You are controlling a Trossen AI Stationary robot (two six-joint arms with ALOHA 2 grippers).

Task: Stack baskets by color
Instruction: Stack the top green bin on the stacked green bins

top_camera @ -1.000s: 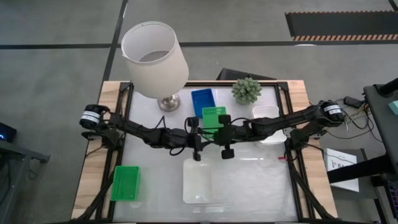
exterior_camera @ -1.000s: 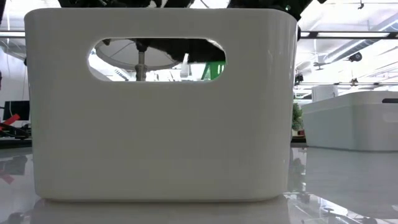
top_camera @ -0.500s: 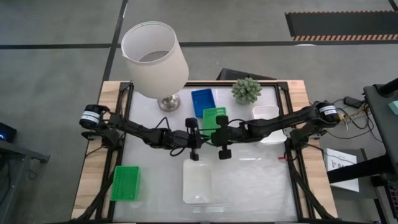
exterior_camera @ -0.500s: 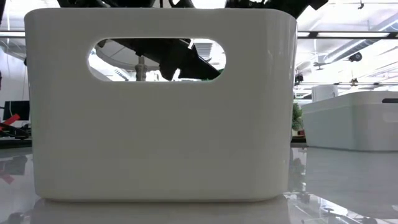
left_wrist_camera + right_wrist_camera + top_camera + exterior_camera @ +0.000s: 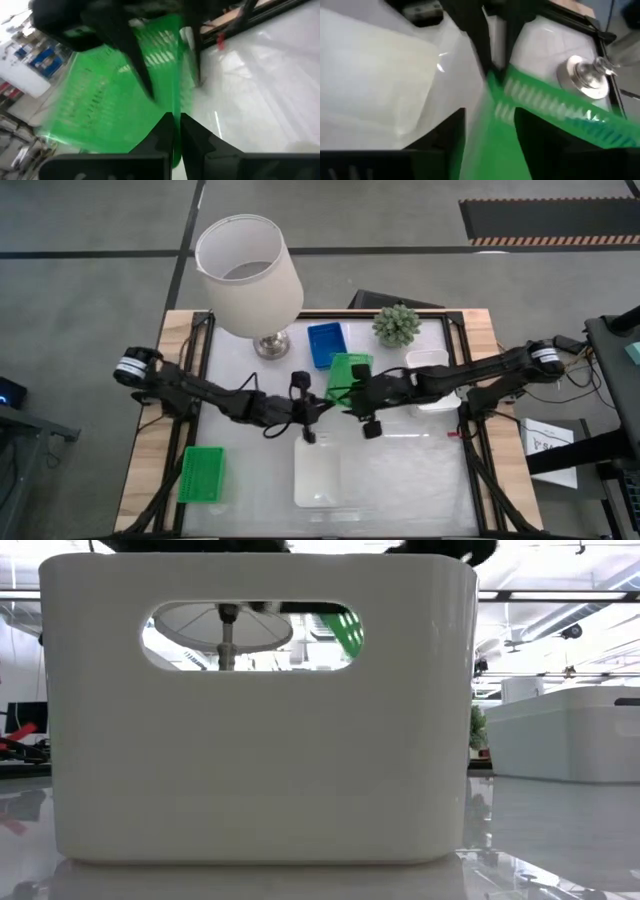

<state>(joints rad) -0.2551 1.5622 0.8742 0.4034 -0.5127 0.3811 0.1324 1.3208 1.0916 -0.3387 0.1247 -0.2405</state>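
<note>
A green basket [image 5: 349, 374] hangs tilted above the table's middle, between my two grippers. My left gripper [image 5: 328, 394] reaches in from the left and is shut on it. My right gripper [image 5: 352, 392] comes from the right and is open, its fingers [image 5: 445, 131] on either side of the basket's wall [image 5: 492, 142]; whether they touch it I cannot tell. A blue basket [image 5: 326, 343] lies flat behind, a second green basket [image 5: 201, 474] at the near left. One white basket [image 5: 318, 473] sits near the front and another [image 5: 430, 370] at the right. My left gripper pinches the green basket's thin rim edge [image 5: 175, 145] between its two fingers [image 5: 161, 131]. The fingers come nearly level from the table's left. The basket is lifted clear of the table and tilted, its perforated bottom [image 5: 100, 100] turned toward the wrist camera.
A white lampshade on a metal foot [image 5: 248, 275] stands at the far left and a small potted plant [image 5: 397, 325] at the far right. In the low view the near white basket [image 5: 260, 740] fills the picture, hiding most of what lies behind it.
My left gripper has shut on the green basket and my right gripper has opened. Both have risen a little. The green basket, already held off the table a second ago, now stands tipped and higher.
</note>
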